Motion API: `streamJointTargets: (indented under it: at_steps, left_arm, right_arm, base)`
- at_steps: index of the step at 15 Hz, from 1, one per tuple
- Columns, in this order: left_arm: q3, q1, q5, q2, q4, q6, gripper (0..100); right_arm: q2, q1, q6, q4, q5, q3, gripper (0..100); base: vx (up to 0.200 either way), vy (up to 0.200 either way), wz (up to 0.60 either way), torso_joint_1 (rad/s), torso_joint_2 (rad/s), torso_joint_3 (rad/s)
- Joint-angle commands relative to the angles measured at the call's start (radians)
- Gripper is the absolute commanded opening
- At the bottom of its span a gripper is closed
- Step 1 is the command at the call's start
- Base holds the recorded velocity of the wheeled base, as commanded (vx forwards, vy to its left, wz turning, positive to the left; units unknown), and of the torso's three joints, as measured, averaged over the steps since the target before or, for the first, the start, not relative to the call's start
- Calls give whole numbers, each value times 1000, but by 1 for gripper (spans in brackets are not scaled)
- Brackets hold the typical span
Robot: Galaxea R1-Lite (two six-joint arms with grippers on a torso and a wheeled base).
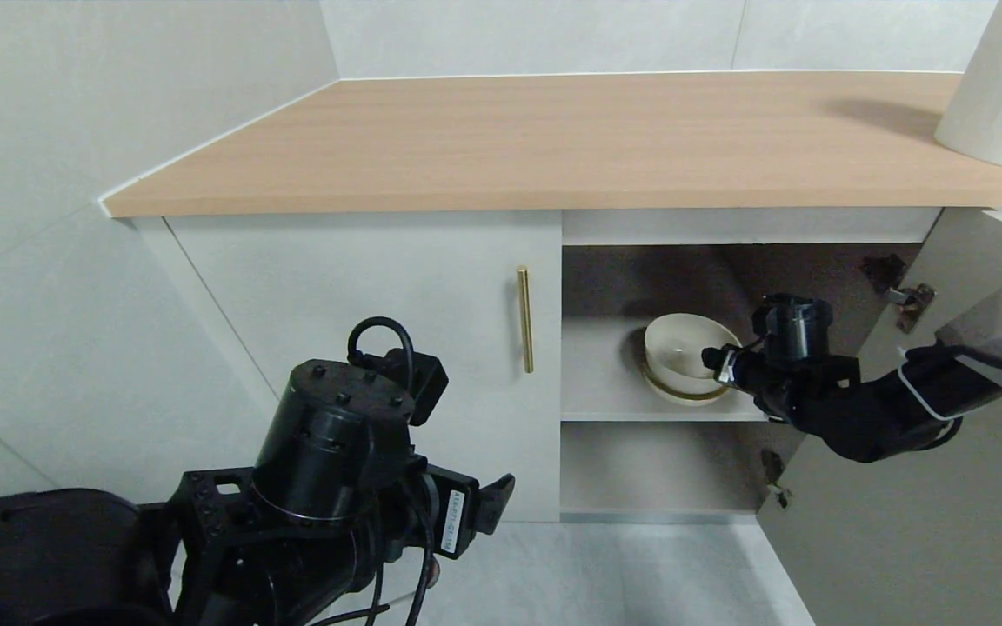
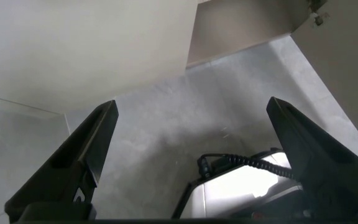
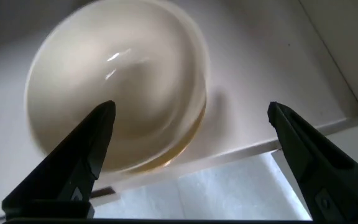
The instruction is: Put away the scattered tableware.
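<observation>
- The cream bowl (image 1: 684, 352) (image 3: 117, 87) sits inside the open cupboard, on the upper shelf (image 1: 605, 382), towards its front edge.
- It rests in a shallower gold-rimmed dish (image 1: 679, 398), whose rim shows beneath it.
- The right gripper (image 1: 721, 363) (image 3: 190, 109) is inside the cupboard, just beside the bowl's right edge. Its jaws are spread wide and hold nothing. Whether a tip touches the rim cannot be told.
- The cupboard's right door (image 1: 901, 487) is swung open, and the right arm passes in front of it.
- The left door (image 1: 379, 278) is closed, with an upright brass handle (image 1: 524, 319) at its inner edge.
- The left gripper (image 2: 191, 106) is low in front of the closed door, over the grey floor (image 2: 166, 143). Its jaws are wide apart and empty.
- Above the cupboard runs the wooden worktop (image 1: 553, 139), with a white ribbed object (image 1: 1001, 87) at its far right.
</observation>
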Motion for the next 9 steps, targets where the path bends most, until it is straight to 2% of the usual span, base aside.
streamJointTargets:
  at_steps: [1, 2, 3, 4, 5, 6, 8, 9]
  left_arm:
    - [3, 15, 6, -34, -1, -10, 100]
    - [4, 21, 5, -46, -1, -19, 100]
    - [30, 48, 3, -73, -1, -43, 100]
    - [44, 65, 3, -87, -1, -44, 100]
    - [76, 111, 3, -136, -1, -46, 100]
    - [99, 134, 0, -184, -1, -44, 100]
    - [135, 185, -44, -241, 2, -52, 100]
    - [165, 219, -60, -251, -1, -52, 100]
  right_arm:
    - [-113, 37, -3, 62, 34, 56, 100]
    - [-146, 48, -3, 90, 49, 67, 100]
    - [-241, 66, -3, 162, 80, 105, 100]
    - [-288, 75, -3, 196, 92, 119, 100]
    - [-414, 100, -4, 298, 131, 148, 100]
    - [-505, 115, -6, 377, 155, 159, 100]
    - [-681, 152, -4, 516, 203, 226, 100]
    - [-747, 178, -4, 539, 215, 271, 100]
  base:
    - [0, 0, 0, 0, 0, 0]
    - [0, 0, 0, 0, 0, 0]
    - [0, 0, 0, 0, 0, 0]
    - [0, 0, 0, 0, 0, 0]
    - [0, 0, 0, 0, 0, 0]
    - [0, 0, 0, 0, 0, 0]
    - [0, 0, 0, 0, 0, 0]
    - [0, 0, 0, 0, 0, 0]
